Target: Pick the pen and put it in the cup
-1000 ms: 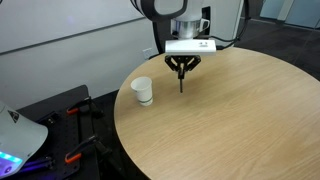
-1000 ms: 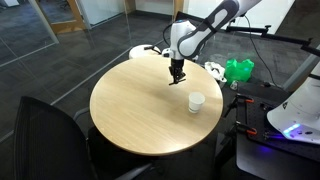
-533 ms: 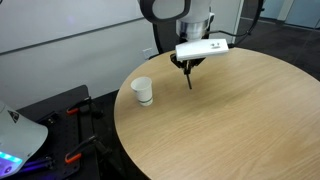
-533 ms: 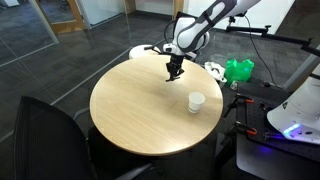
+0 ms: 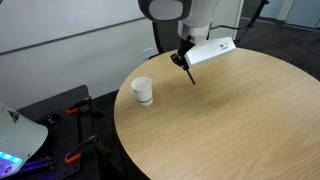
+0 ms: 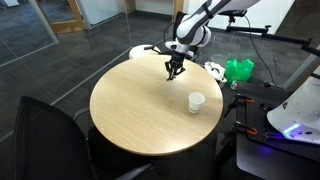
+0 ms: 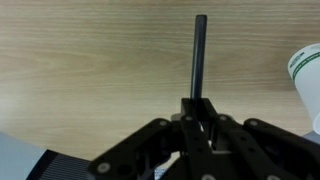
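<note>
My gripper (image 5: 184, 61) is shut on the thin dark pen (image 5: 189, 74), which hangs tilted from the jaws above the round wooden table (image 5: 230, 125). In the wrist view the pen (image 7: 199, 55) sticks straight out from the closed fingers (image 7: 199, 110). The white cup (image 5: 143, 91) stands upright near the table's edge, apart from the gripper. In an exterior view the gripper (image 6: 174, 68) with the pen is above the table's far side and the cup (image 6: 196, 101) stands nearer the right edge. The cup's rim shows at the right edge of the wrist view (image 7: 306, 70).
A black chair (image 6: 50, 135) stands at the table's near side. A green bag (image 6: 238, 69) and a white object (image 6: 214, 69) lie behind the table. A white robot base with blue light (image 5: 18, 140) is at the lower left.
My gripper has risen and moved away from the cup, carrying the pen higher above the table; the pen now hangs tilted.
</note>
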